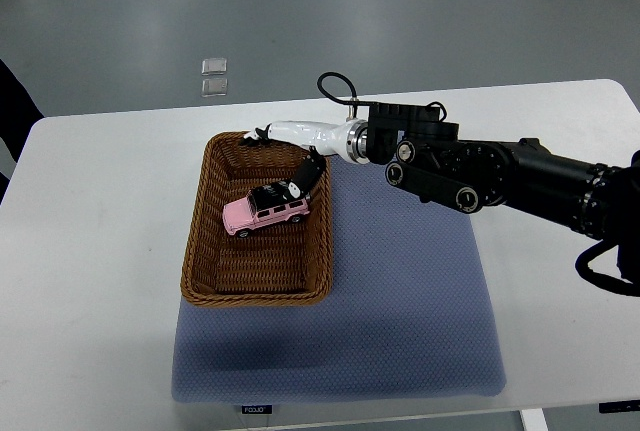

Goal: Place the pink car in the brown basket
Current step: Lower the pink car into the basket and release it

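Top view: pink car (pixel 264 213) sitting inside the woven brown basket (pixel 257 290).
I am reaching my right hand (pixel 296 164) over the basket's far rim, dark fingers (pixel 309 173) spread open, one by the glossy car's roof; they are not gripping it.

pink car (pixel 264 212) inside brown basket (pixel 205 269), tilted | right hand (pixel 291 163) over basket's far rim, fingers open, one by car roof | basket on blue mat's (pixel 400 331) far-left corner, white table (pixel 90 251)
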{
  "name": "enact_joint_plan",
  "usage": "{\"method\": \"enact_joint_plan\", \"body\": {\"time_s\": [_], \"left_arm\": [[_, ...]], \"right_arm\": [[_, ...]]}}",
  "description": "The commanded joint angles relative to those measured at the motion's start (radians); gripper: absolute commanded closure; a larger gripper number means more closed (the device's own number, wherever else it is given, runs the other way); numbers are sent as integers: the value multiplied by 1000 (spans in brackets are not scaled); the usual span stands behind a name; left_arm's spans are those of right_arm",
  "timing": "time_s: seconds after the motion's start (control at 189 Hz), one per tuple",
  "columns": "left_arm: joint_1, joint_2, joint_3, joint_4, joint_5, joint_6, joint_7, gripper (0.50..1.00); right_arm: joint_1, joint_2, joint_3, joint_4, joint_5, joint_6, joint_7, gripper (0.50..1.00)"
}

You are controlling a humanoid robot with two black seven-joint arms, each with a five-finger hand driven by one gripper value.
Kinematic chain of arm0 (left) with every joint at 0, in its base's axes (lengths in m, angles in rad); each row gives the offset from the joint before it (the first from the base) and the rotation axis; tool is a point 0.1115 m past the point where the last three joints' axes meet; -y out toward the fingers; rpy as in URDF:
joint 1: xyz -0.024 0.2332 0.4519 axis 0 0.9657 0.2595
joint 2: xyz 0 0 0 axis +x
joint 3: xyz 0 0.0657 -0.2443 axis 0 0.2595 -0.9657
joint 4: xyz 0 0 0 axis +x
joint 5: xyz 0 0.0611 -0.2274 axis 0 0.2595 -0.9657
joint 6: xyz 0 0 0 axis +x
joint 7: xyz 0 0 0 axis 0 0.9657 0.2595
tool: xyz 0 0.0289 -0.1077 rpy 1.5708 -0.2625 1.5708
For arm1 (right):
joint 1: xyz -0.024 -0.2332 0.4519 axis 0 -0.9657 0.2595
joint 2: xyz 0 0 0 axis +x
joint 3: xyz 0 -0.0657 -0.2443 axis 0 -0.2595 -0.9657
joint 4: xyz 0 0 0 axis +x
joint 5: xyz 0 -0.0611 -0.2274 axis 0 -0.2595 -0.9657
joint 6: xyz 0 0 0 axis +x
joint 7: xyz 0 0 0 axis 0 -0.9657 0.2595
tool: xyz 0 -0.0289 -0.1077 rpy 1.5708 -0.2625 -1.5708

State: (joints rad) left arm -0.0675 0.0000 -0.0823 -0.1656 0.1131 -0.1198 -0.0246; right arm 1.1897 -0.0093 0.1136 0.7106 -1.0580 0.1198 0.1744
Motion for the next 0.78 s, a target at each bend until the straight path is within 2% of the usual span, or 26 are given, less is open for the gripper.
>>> {"method": "enact_joint_plan", "body": {"time_s": [0.0, 0.143, 0.275, 0.349, 0.587, 0.683, 0.772], "left_arm": [[0, 0, -1, 0, 0, 0, 0, 500], [0, 0, 1, 0, 0, 0, 0, 500], [0, 0, 3, 0, 0, 0, 0, 500], [0, 0, 3, -2, 0, -1, 0, 500], [0, 0, 4, 0, 0, 0, 0, 500], [0, 0, 4, 0, 0, -1, 0, 500], [0, 0, 4, 0, 0, 0, 0, 500]], "right_arm": [[-18, -50, 195, 4, 64, 7, 2, 587], [-151, -106, 439, 13, 248, 12, 10, 587], [-300, -103, 688, 15, 455, 15, 71, 587], [-372, -94, 779, 15, 558, 29, 85, 587], [-518, -104, 860, 12, 829, 142, 86, 587], [-562, -118, 876, 12, 869, 190, 86, 587], [-573, -126, 883, 4, 872, 201, 86, 587]]}}
